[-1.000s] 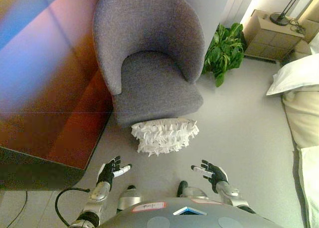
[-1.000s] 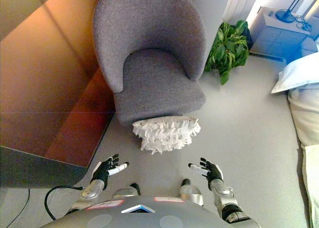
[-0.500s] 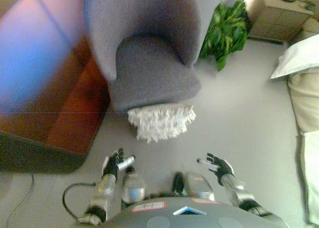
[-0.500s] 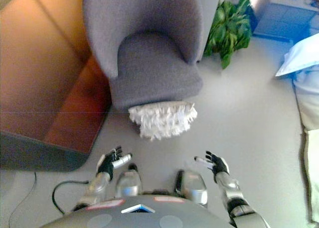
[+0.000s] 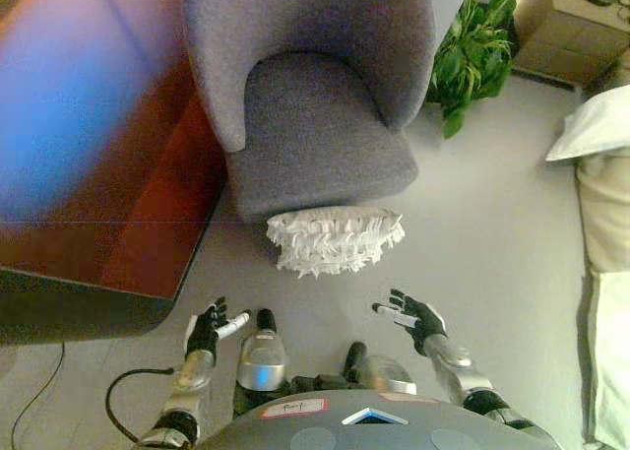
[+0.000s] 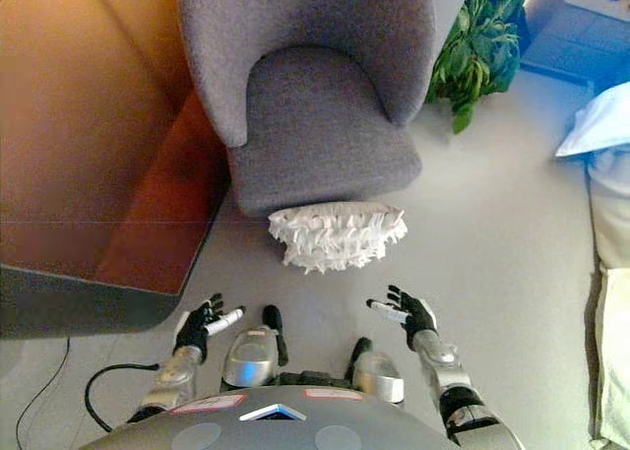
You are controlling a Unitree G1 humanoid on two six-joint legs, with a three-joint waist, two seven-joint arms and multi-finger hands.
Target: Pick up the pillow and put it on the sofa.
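Note:
A white ruffled pillow (image 5: 337, 238) lies on the grey floor against the front of a grey armchair (image 5: 315, 125). It also shows in the right eye view (image 6: 339, 234). My left hand (image 5: 207, 330) is open, low at the left, short of the pillow. My right hand (image 5: 414, 317) is open, low at the right, also short of the pillow. Both hands hold nothing.
A reddish-brown wooden panel (image 5: 108, 174) runs along the left. A green potted plant (image 5: 472, 56) stands right of the armchair, with a beige cabinet (image 5: 576, 22) behind it. A bed with a white pillow (image 5: 596, 125) lies along the right edge.
The camera has shifted, so the whole scene sits differently. The armchair and pillow look closer. Both hands stay open and low, spread apart.

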